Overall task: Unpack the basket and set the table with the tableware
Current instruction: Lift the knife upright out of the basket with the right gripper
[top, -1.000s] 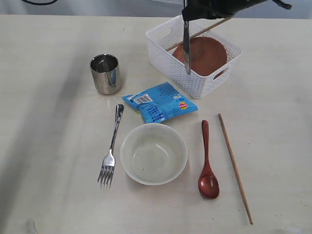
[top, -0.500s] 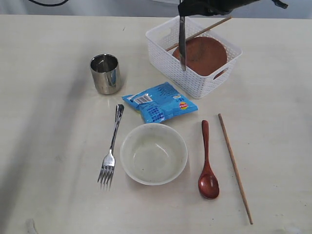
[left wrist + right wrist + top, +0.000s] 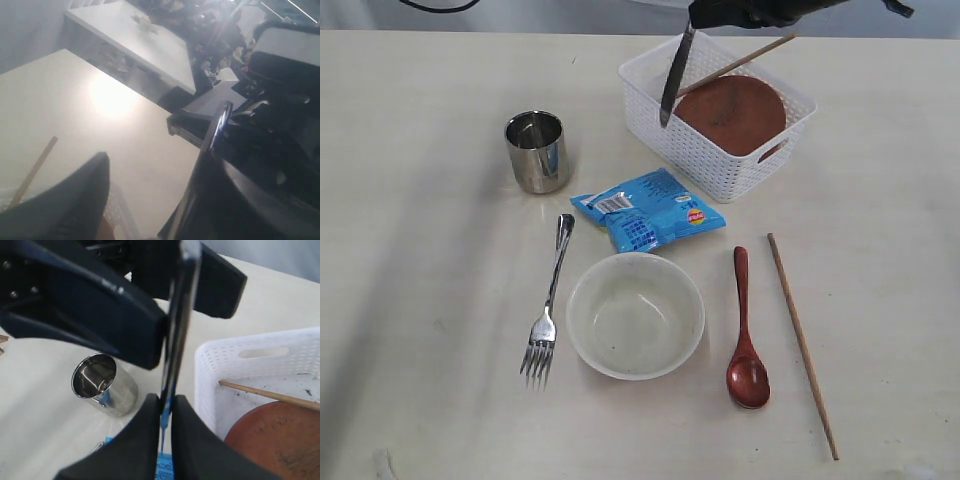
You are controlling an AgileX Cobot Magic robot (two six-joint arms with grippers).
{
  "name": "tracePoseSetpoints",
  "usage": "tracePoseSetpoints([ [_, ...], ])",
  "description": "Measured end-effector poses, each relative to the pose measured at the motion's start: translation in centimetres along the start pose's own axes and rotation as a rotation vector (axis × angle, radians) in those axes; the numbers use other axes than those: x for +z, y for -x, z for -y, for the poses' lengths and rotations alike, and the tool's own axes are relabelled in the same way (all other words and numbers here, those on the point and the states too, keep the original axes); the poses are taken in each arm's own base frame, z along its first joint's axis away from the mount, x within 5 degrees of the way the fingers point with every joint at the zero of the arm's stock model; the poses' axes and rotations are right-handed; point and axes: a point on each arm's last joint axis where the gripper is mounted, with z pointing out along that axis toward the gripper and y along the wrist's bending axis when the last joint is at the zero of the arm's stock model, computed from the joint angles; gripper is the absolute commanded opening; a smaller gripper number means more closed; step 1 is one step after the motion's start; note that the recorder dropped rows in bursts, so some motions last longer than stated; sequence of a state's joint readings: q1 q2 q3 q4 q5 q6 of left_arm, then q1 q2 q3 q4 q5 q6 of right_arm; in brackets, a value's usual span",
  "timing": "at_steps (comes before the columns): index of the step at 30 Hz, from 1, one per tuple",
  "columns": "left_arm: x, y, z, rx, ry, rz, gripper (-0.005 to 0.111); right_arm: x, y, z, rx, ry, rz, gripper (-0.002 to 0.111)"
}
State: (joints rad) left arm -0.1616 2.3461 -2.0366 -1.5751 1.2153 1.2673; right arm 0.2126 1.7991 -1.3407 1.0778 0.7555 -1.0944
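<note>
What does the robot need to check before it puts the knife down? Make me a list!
1. Right gripper shut on the knife: ok.
2. Left gripper open: ok.
3. Left gripper apart from the knife: cannot tell.
4. Knife outside the basket wall: ok.
5. Bare table right of the laid chopstick: ok.
6. Basket emptied: not ok, brown plate and second chopstick inside.

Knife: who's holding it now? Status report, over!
Right claw shut on knife, hanging above basket. Left claw open beside it. Plate, one chopstick inside. Nothing blocking.
</note>
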Motion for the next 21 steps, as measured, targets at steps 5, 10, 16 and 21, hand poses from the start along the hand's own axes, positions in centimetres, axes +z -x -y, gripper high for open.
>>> tracePoseSetpoints([
  [5,-0.5,0.1,-0.2,0.004,0.006,0.004,0.054,0.0,0.0,0.0,0.016,-0.003,0.003,0.0],
  [10,-2.6,0.5,-1.3,-0.01,0.048,0.027,0.054,0.0,0.1,0.2,0.027,-0.022,0.013,0.0],
  [16,-3.1,0.5,-1.6,-0.036,0.062,0.028,0.054,0.0,0.3,0.7,0.03,-0.08,0.03,0.0],
  [21,-2.8,0.3,-1.4,-0.037,0.061,0.008,0.054,0.9,-0.4,1.4,0.048,-0.087,0.004,0.0],
])
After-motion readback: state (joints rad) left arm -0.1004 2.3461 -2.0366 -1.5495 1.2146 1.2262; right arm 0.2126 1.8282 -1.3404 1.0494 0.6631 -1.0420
